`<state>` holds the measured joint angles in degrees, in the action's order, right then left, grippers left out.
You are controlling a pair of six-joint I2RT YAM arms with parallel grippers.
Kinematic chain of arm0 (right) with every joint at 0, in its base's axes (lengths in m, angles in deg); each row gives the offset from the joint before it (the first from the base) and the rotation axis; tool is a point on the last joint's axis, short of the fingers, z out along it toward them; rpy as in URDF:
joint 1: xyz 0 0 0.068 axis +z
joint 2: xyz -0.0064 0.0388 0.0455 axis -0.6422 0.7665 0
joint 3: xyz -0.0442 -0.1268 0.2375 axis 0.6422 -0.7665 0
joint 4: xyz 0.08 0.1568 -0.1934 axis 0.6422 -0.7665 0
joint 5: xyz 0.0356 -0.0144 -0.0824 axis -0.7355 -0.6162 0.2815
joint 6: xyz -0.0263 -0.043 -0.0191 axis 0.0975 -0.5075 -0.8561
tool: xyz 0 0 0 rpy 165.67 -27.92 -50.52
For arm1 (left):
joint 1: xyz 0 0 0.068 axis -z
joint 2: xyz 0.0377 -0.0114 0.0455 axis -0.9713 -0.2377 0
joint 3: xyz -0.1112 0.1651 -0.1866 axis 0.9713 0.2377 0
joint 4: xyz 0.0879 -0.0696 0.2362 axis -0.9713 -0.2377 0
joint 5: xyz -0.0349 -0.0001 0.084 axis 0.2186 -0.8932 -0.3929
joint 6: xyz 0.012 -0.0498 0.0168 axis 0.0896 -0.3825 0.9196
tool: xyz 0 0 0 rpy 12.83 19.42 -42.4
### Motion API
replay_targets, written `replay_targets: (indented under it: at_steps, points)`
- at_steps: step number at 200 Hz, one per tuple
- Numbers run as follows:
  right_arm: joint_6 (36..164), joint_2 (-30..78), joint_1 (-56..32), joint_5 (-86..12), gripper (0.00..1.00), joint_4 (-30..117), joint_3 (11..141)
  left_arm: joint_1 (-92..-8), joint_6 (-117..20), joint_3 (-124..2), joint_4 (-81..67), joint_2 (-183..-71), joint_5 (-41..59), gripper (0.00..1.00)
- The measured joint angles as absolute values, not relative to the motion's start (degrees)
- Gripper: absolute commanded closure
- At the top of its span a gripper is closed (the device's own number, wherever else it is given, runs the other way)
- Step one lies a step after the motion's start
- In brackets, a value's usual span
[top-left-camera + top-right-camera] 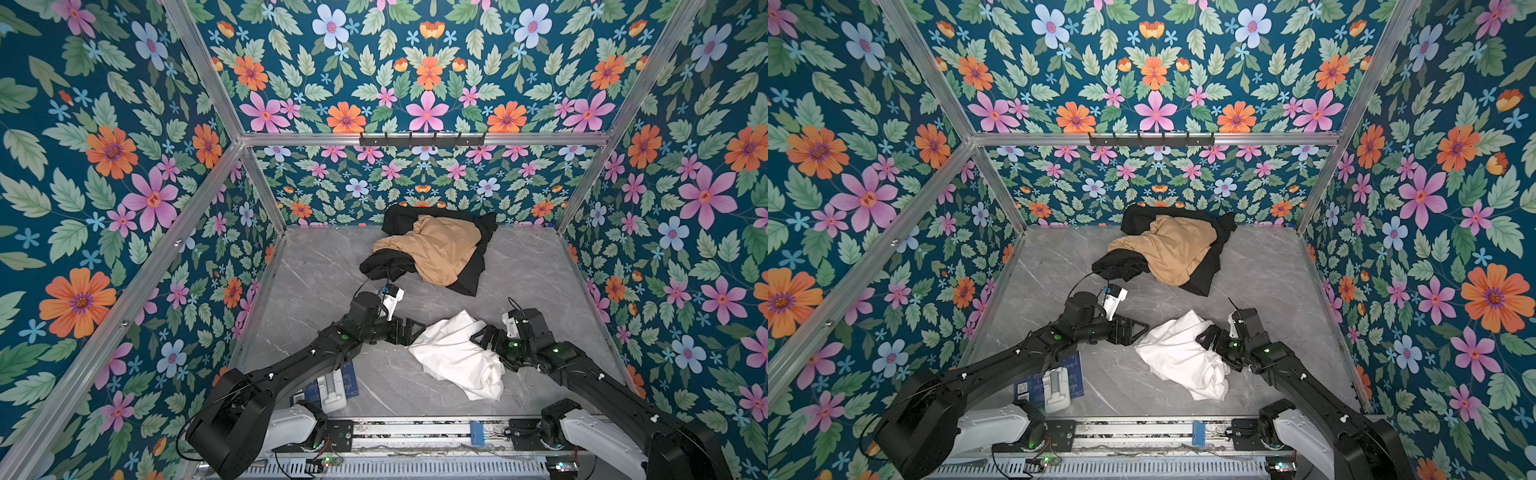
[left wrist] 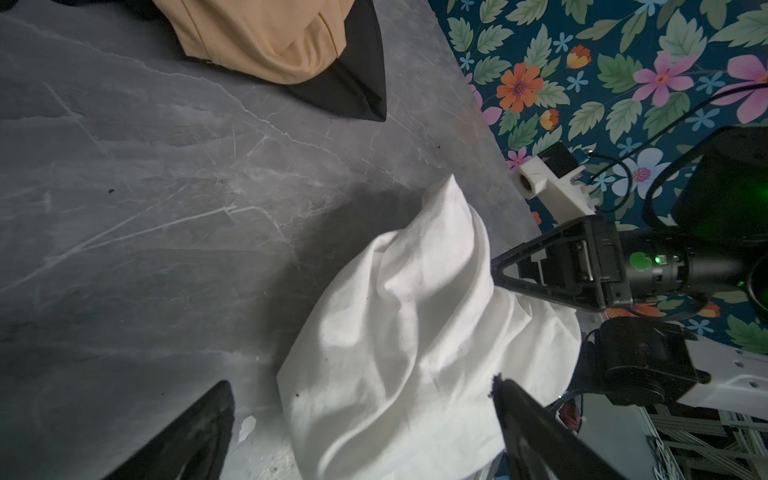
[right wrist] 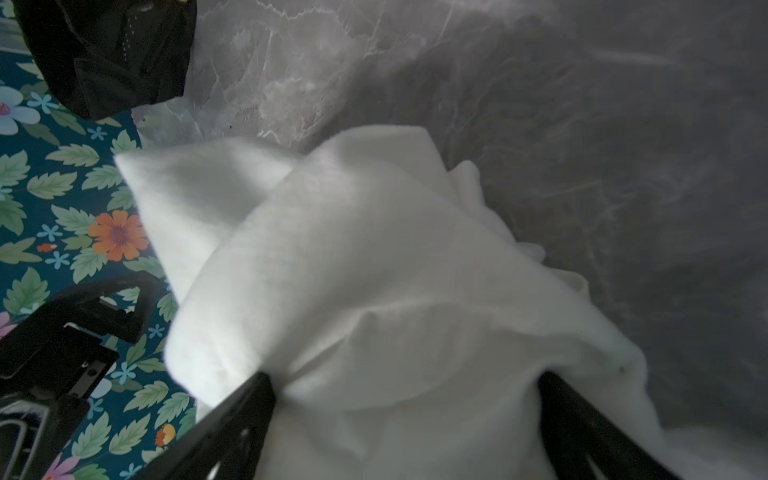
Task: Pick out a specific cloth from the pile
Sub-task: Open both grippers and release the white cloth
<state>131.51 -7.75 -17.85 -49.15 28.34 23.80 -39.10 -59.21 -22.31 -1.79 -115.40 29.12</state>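
Observation:
The plain white cloth (image 1: 455, 357) (image 1: 1181, 359) lies crumpled on the grey marble table (image 1: 316, 274), apart from the pile (image 1: 436, 249) (image 1: 1169, 249) of tan and black fabrics at the back. My left gripper (image 1: 415, 334) (image 1: 1139, 332) sits at the cloth's left edge. In the left wrist view this gripper (image 2: 360, 384) is open, with the cloth (image 2: 395, 332) between its spread fingers. My right gripper (image 1: 484, 336) (image 1: 1205, 337) is at the cloth's right side. In the right wrist view it (image 3: 405, 377) is open too, its fingers straddling a fold of the cloth (image 3: 353, 249).
A blue card with a white block (image 1: 334, 384) lies at the front left by the left arm's base. A black hook rail (image 1: 423, 139) hangs on the back frame. Floral walls and aluminium posts (image 1: 266, 195) close in the table on three sides.

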Motion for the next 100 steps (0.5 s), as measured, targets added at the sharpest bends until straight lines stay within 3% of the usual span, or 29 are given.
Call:
replay_targets:
  at_steps: [53,100]
  points:
    - [131.82,-2.96,-13.02,-49.17,0.01,33.53,25.09,-39.45,-59.21,-22.05,-1.55,-115.29,29.21,0.02]
    - [126.99,-11.75,-14.20,-44.80,0.01,26.84,29.39,-40.68,-58.67,-21.91,-2.55,-112.71,27.55,0.01]
